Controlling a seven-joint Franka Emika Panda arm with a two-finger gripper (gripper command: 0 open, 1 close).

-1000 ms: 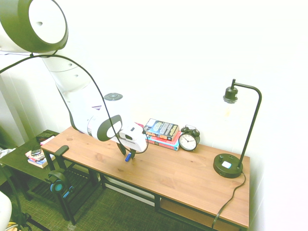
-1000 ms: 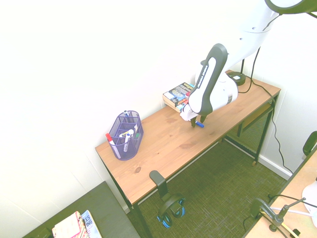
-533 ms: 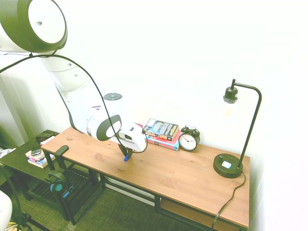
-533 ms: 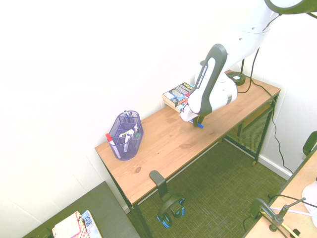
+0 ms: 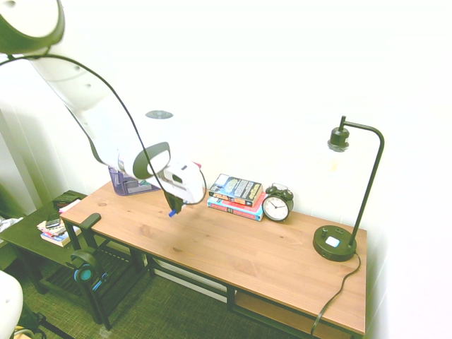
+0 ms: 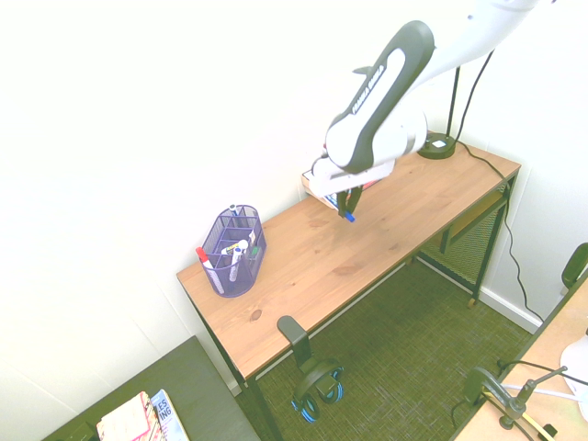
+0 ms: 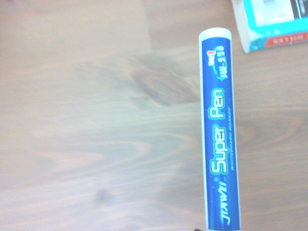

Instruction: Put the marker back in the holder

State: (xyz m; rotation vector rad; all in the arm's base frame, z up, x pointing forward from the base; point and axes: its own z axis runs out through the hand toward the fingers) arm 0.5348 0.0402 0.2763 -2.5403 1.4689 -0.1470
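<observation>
the marker (image 5: 171,211) is clamped between the closed fingers of the gripper (image 6: 346,213) and hangs clear above the desk (image 6: 303,266). the holder (image 6: 233,250) stands well apart, toward the desk's far end. the marker should be carried high across, kept near upright, and lowered into a free compartment.

The arm (image 5: 106,134) hides most of the holder (image 5: 127,185); books (image 7: 269,21) are cut off.

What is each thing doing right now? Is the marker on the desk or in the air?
marker: in the air above the desk, held
gripper: shut on the marker, pointing down
holder: standing upright at the desk's end, pens inside
books: stacked flat by the wall
desk: bare wood under the marker
</observation>
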